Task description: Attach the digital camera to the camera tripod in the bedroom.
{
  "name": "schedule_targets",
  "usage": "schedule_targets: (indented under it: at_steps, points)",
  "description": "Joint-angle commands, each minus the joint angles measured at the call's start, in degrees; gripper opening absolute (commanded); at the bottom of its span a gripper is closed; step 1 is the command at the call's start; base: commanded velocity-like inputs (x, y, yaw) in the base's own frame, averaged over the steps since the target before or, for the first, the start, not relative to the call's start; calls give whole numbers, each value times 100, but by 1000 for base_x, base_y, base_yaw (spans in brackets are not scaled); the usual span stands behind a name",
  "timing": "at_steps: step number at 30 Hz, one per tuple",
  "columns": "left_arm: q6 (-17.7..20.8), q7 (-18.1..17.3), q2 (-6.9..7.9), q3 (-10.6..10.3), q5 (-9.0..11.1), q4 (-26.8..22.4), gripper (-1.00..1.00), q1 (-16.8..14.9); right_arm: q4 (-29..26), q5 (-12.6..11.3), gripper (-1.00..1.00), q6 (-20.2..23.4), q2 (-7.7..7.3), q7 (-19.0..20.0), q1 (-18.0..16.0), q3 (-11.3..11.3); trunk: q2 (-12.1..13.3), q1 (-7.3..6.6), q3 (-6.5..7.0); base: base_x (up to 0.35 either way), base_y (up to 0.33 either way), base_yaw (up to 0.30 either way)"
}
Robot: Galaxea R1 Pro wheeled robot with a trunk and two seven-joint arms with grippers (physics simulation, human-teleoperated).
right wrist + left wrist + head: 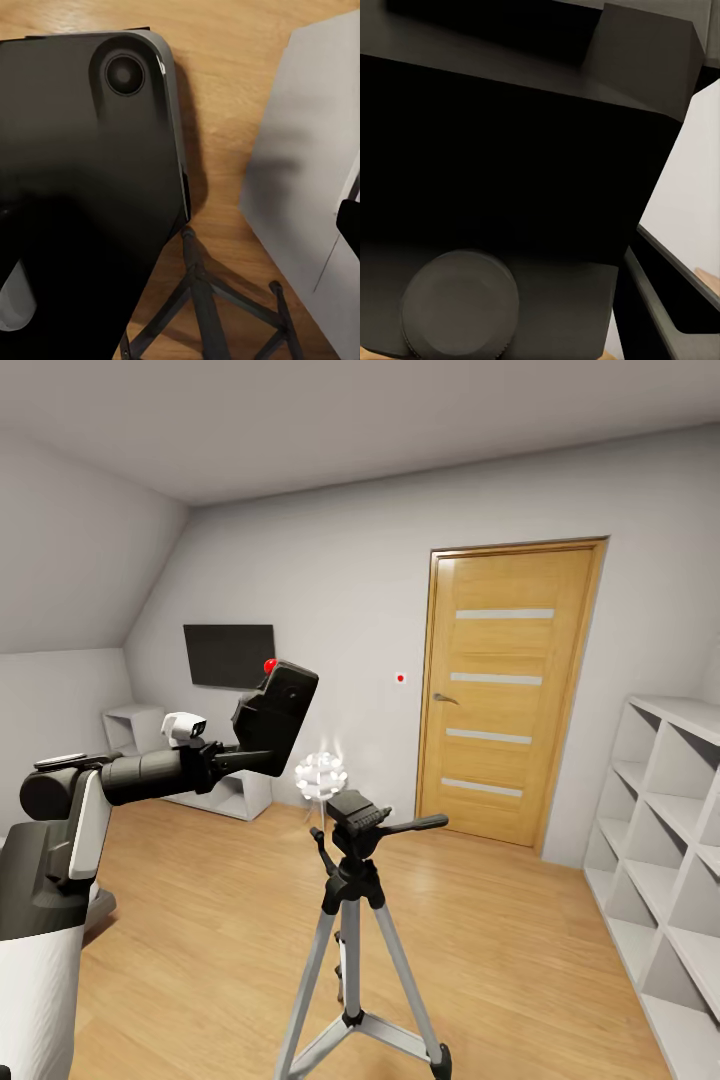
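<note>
Camera held above the tripod
Our left gripper [232, 753] clamps the digital camera [277, 718] above-left of the camera tripod [357, 920]; right jaws: we cannot tell. Cube shelves [660, 840] look empty.

Even, soft light in my head view, tripod shadow [202, 300] on the floor, my left wrist view mostly dark

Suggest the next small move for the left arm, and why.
Probably carry the digital camera right and down toward the camera tripod head. In the head view the left gripper holds the camera up and to the left of the black pan head, well apart from it, so it isn't yet above the mount.
</note>
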Motion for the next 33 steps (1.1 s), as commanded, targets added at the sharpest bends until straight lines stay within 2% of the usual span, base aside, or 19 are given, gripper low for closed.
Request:
schedule_targets:
  at_steps: [1,14,33]
  points:
    - [38,-17,1,0,9,0,-100,-1,11,-51,100,-31,2,-1,-2,40,-3,2,0,0,0,0]
    - [38,-17,1,0,9,3,-100,-1,7,-56,100,-31,2,-1,2,40,-3,2,0,-113,0,0]
    - [38,-17,1,-1,9,3,-100,-1,9,-56,100,-31,2,-1,-1,40,-3,2,0,-13,0,0]
